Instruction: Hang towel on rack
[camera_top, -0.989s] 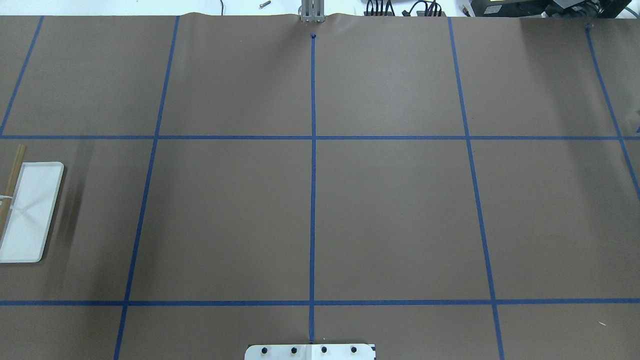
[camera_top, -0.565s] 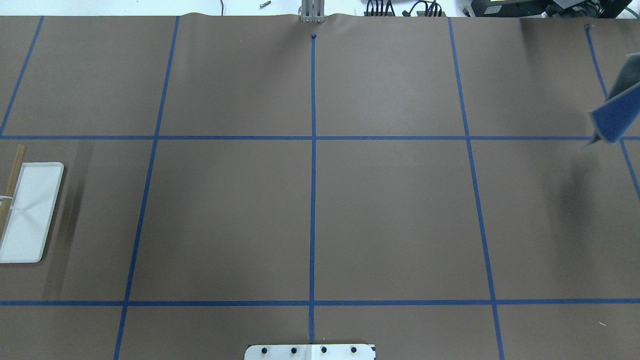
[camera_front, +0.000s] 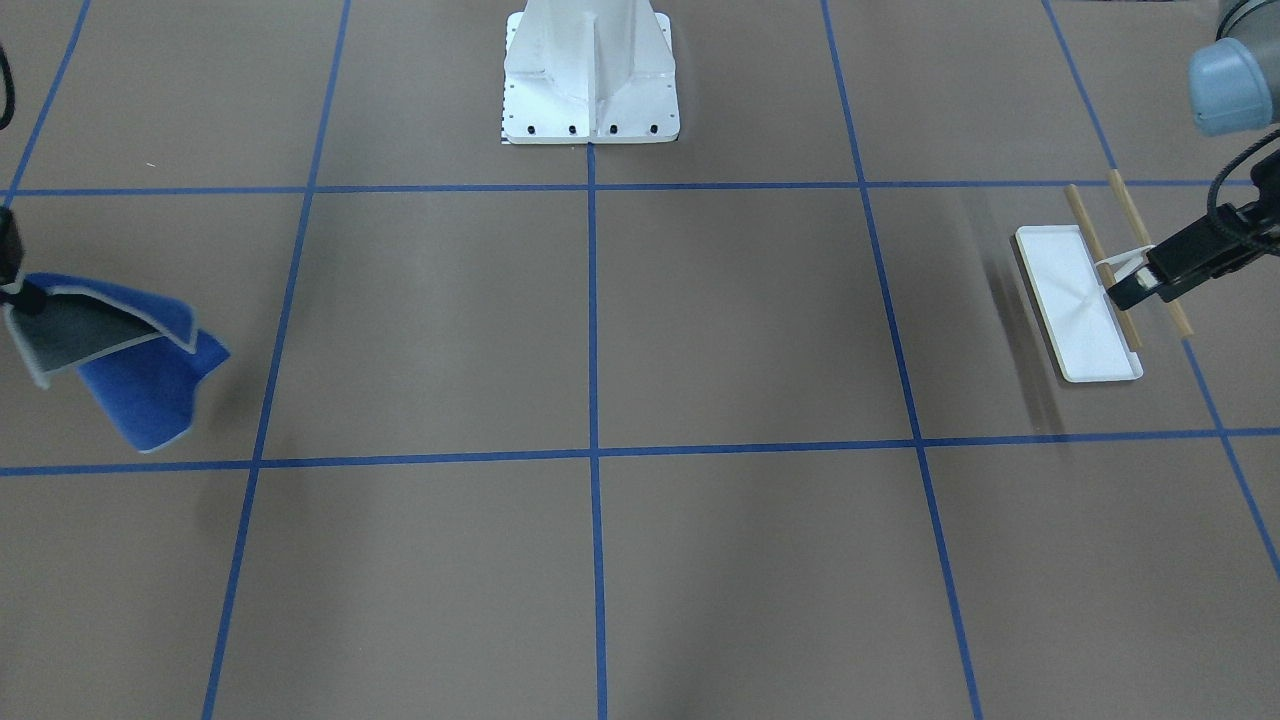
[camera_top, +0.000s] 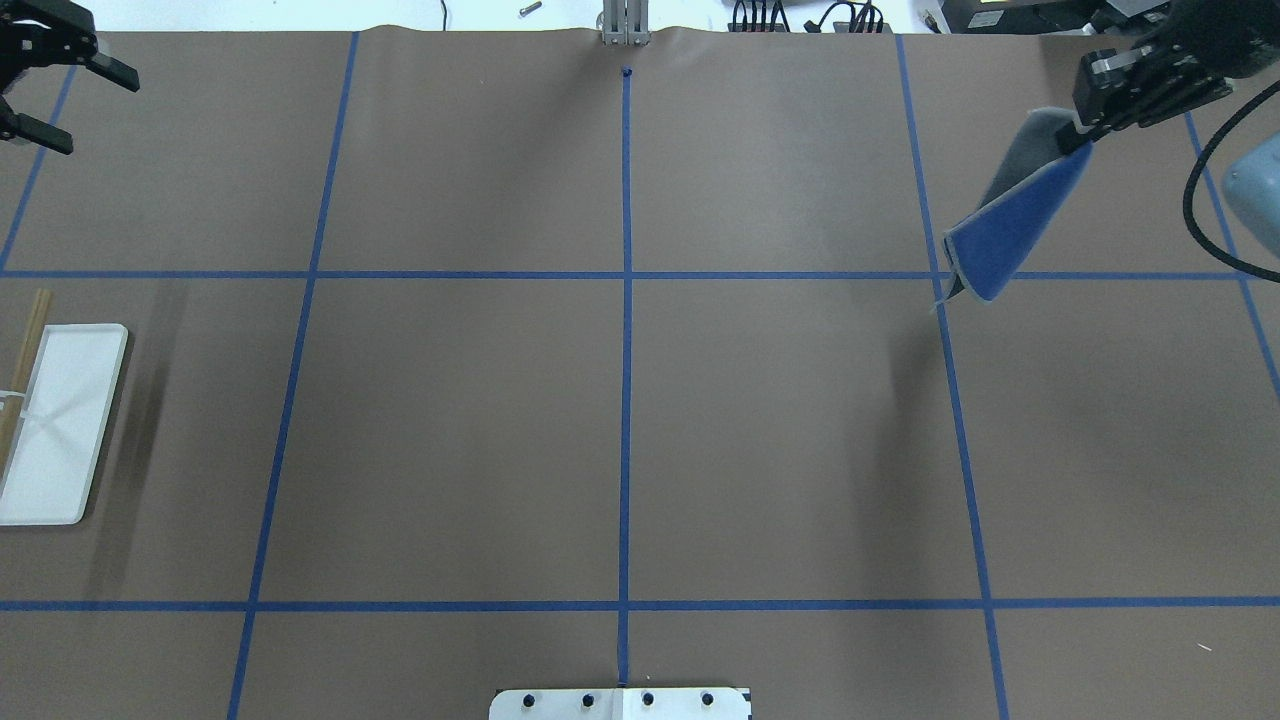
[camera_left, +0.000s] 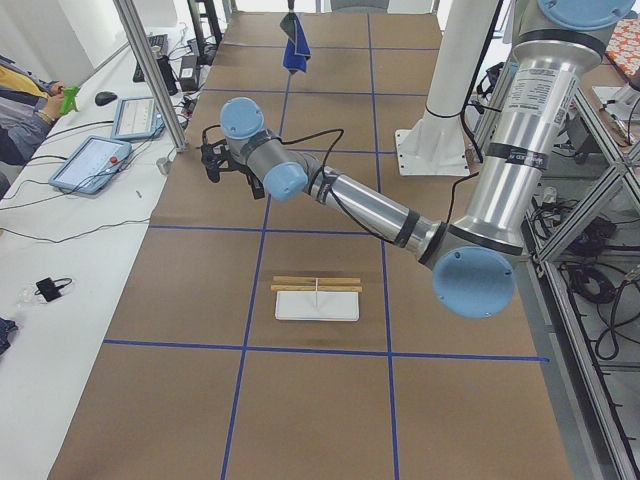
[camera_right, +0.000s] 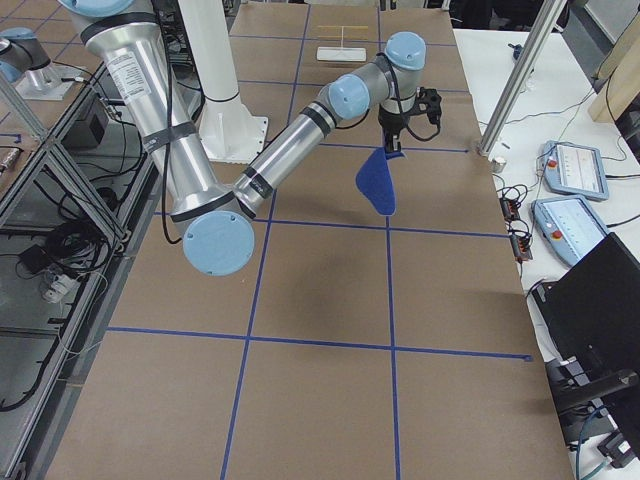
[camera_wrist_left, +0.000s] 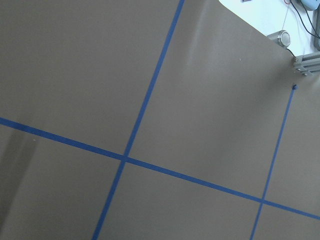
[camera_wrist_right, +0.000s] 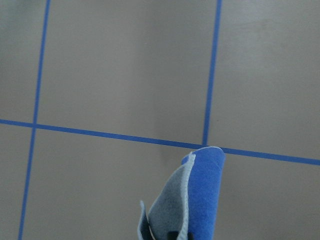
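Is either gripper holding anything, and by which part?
The right gripper is shut on the towel at its top edge; the rest hangs free. The left gripper is open and empty.

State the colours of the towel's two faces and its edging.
The towel is blue on one face, grey on the other, with pale edging; clearest in the exterior front-facing view.

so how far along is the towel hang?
Done so far: the towel is off the table, pinched by the right gripper and hanging free. In hand: it is airborne over the table's right side. Left: the rack stands at the far left, both dowel bars bare; the towel must cross and be draped over them. The left gripper is open, empty.
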